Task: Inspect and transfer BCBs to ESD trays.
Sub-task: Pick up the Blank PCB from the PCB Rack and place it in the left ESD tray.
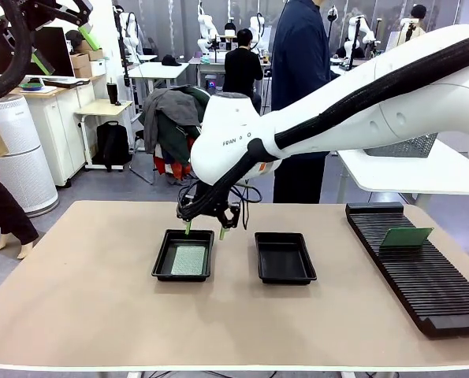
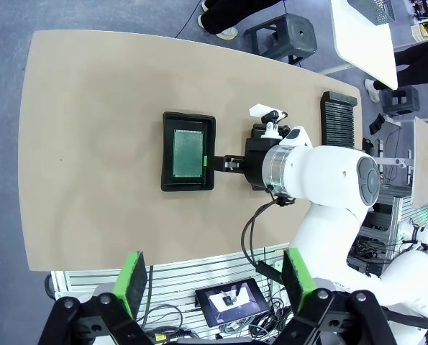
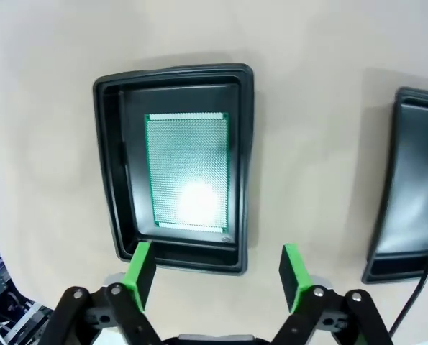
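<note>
Standing by the surface (image 1: 92,299), here's how it looks. The right gripper (image 1: 205,230) reaches across the middle and hangs just above the far rim of the left ESD tray (image 1: 160,261). Its fingers (image 3: 140,264) are spread wide with nothing between them. One BCB (image 1: 189,260) lies flat on that tray's floor, not touching either finger, so I'd say the drop-off for this board is done.

The other ESD tray (image 1: 285,260) sits just beside it and is bare. Over on the robot's right, the long black rack (image 1: 423,276) has one more BCB (image 1: 406,236) standing in a slot.

The left gripper (image 2: 215,282) is parked high over everything, fingers apart and carrying nothing.

Next, I guess the right arm lifts clear without clipping the rim and swings back to the rack. It'd need to pinch that standing board by its edge, then take it to the empty tray.
</note>
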Motion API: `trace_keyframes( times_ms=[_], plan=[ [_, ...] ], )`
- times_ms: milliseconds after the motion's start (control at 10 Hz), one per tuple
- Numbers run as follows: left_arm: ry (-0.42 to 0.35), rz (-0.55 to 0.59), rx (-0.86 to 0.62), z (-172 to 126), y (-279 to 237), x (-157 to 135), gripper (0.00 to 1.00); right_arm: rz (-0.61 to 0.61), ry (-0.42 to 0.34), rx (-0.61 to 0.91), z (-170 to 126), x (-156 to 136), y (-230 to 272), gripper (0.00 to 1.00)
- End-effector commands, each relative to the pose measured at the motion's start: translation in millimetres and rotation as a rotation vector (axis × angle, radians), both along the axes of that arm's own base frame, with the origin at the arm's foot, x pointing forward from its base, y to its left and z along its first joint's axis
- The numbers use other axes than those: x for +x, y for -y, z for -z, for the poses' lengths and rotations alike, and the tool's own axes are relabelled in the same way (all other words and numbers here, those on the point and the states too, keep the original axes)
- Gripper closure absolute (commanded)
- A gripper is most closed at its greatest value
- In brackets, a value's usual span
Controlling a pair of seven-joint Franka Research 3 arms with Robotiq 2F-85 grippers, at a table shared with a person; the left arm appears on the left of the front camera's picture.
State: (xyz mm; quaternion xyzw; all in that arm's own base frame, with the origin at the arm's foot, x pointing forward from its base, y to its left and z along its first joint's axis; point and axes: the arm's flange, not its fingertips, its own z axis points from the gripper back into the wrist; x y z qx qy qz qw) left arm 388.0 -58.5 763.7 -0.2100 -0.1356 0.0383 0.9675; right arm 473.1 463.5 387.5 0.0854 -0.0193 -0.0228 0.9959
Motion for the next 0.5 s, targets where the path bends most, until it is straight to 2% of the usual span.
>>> trace_keyframes(
  times_ms=[0, 400],
  plan=[
    [0.0, -0.004, -0.004, 0.7, -1.1, 0.1, 0.0, 0.007, -0.008, -0.082, -6.8, -2.5, -1.8, 0.0],
    [0.0, -0.004, -0.004, 0.7, -1.1, 0.1, 0.0, -0.007, -0.025, -0.109, -11.2, 4.2, 2.2, 0.0]
  ],
)
